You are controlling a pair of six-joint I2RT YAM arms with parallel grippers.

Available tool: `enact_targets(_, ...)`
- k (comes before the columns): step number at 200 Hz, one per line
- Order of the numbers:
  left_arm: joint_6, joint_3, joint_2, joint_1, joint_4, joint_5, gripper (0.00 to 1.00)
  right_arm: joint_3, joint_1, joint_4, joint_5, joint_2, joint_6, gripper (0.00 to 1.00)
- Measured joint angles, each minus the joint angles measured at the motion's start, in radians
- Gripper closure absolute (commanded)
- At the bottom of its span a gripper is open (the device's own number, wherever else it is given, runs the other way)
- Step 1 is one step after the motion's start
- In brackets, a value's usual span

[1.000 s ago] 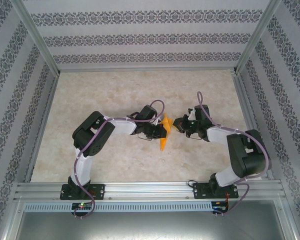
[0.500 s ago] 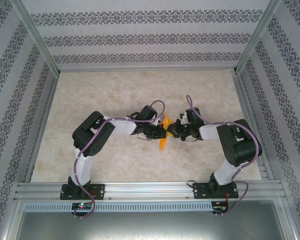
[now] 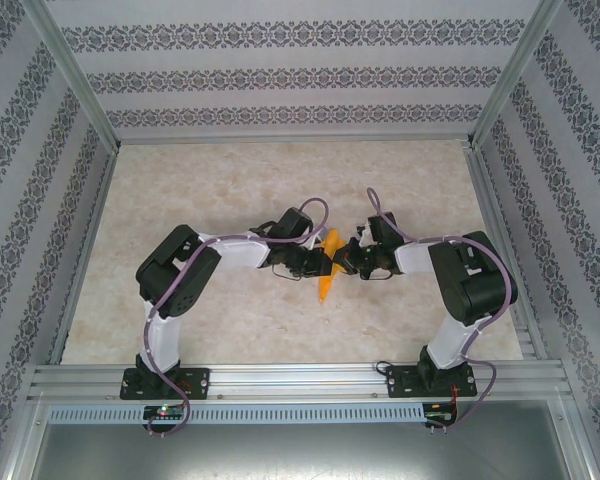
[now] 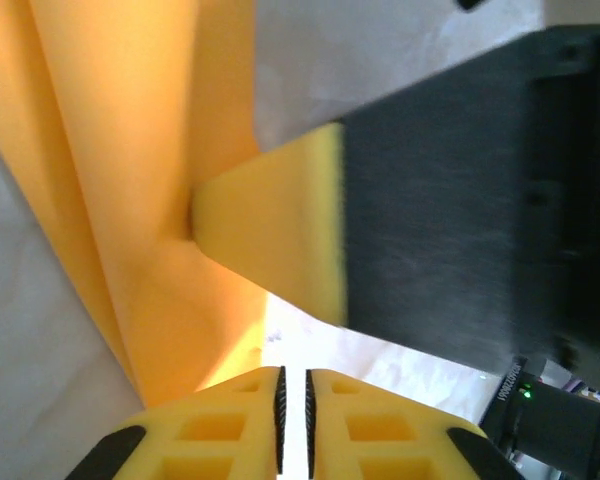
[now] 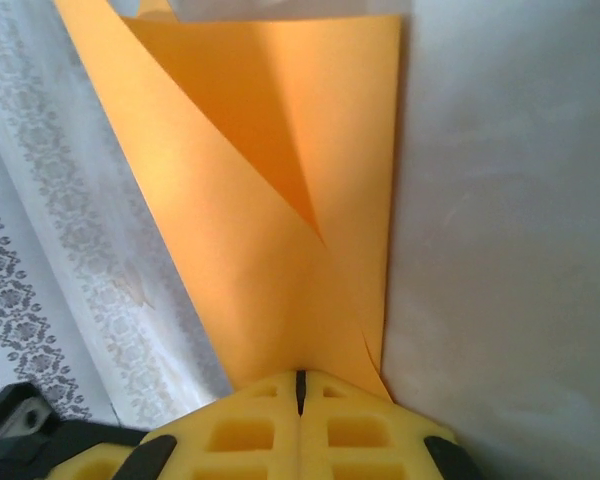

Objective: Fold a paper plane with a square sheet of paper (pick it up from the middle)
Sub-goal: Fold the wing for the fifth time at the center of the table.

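The orange paper (image 3: 326, 278), partly folded, rests on the tabletop (image 3: 230, 190) midway between the 2 arms. Its long axis runs near-to-far, across the line on which the 2 tools face each other. The right tool (image 5: 300, 382) is clamped on 1 edge of the paper (image 5: 270, 250). A sliver of light is seen between the pads of the left tool (image 4: 293, 388), and no paper is gripped there. From the left tool the paper (image 4: 110, 150) lies just ahead and off to 1 side, so a small sideways shift is judged necessary for a fresh grip.
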Motion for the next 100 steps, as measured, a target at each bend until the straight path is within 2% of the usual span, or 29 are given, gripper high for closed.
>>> enact_targets(49,0.017,-0.050,-0.121,-0.002,-0.055,-0.095,0.81,0.017,0.000,-0.040,0.010,0.000,-0.025,1.00)
enact_targets(100,0.017,-0.085,-0.136,-0.054,-0.115,-0.193,0.81,0.021,0.002,-0.050,0.016,0.000,-0.037,1.00)
